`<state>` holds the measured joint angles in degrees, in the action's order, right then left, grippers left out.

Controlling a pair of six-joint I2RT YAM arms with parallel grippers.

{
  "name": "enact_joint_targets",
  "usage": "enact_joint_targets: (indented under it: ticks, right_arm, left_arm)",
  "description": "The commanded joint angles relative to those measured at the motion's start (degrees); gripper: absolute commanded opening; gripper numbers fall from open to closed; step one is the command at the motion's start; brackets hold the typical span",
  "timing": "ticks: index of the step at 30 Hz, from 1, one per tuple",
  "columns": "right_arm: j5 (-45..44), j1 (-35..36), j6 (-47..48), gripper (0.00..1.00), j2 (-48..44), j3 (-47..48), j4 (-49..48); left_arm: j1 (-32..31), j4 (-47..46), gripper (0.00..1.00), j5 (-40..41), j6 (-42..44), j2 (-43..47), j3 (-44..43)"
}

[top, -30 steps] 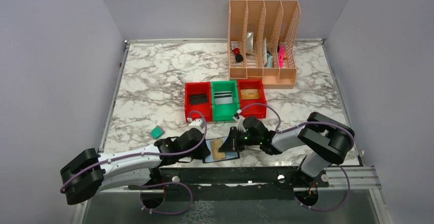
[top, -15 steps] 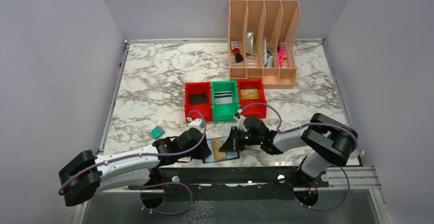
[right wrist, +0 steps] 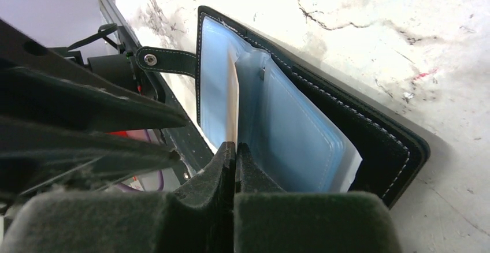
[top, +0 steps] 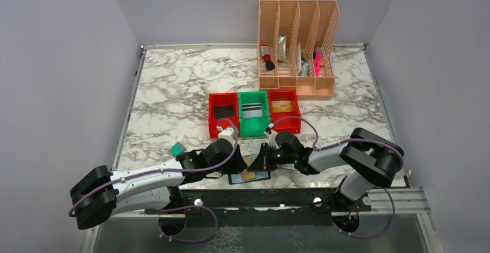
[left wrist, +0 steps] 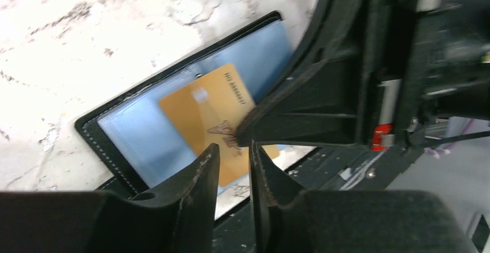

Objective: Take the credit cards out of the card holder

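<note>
Where the left arm reaches in from 8 o'clock, past a small teal block point(top: 177, 148), the left gripper point(left wrist: 234, 152) hovers with its fingers a little apart and nothing between them. Just under it, at the 6 o'clock edge of the marble table, the small black bifold card holder point(left wrist: 133, 137) lies open, its blue-grey pockets facing up. A gold plastic card point(left wrist: 199, 117) rests on these pockets, and the right gripper point(right wrist: 235, 148), coming from 3 o'clock, is closed on the card's edge. At 12 o'clock from the holder, a red plastic bin point(top: 211, 117), a green one point(top: 251, 130) and a second red one point(top: 286, 127) each hold something flat, so I judge that most cards are out and this one is in progress. Whether the gold card is free of its pocket is hard to see, and the sleeves may hide more cards.
</note>
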<state>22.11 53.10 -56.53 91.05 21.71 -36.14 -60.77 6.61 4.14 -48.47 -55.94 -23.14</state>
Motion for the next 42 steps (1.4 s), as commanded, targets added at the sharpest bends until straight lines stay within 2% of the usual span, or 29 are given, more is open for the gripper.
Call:
enact_joint_targets:
  ticks: [1,9,18,21,25,28,37,42]
  right_arm:
    - [-2.3,-0.54,0.8,0.05,-0.69,-0.93,3.96]
    - [-1.53,-0.72,0.9,0.26,-1.37,-0.18,3.98]
    - [-2.86,-1.73,3.08,0.28,-2.44,3.17,8.9]
    - [-3.25,-1.96,3.16,0.23,-3.54,2.65,9.08]
    - [-3.05,-2.17,3.88,0.07,-5.2,1.89,9.69]
    - [-3.29,-2.3,4.58,0.02,-7.03,1.19,10.92]
    - [-5.83,-3.47,6.22,0.01,-15.02,-1.32,16.41]
    - [-6.33,-3.7,7.13,0.01,-19.57,-1.69,19.15]
  left_arm:
    - [-0.31,-3.87,0.26,2.88,-3.23,-1.08,4.81]
    - [-0.38,-5.58,0.19,-0.71,-3.65,-3.55,8.67]
    - [-0.49,-3.73,0.16,-2.45,-1.98,-7.02,8.08]
    - [-0.49,-2.68,0.16,-2.06,-1.55,-6.91,7.68]
    - [-0.49,-2.53,0.16,-1.82,-1.54,-6.65,7.75]
    - [-0.49,-2.09,0.16,-1.65,-1.59,-6.49,7.7]
    - [-0.49,-1.0,0.16,-0.5,-1.72,-3.86,7.4]
    - [-0.49,-1.02,0.26,0.02,-1.74,-1.5,6.79]
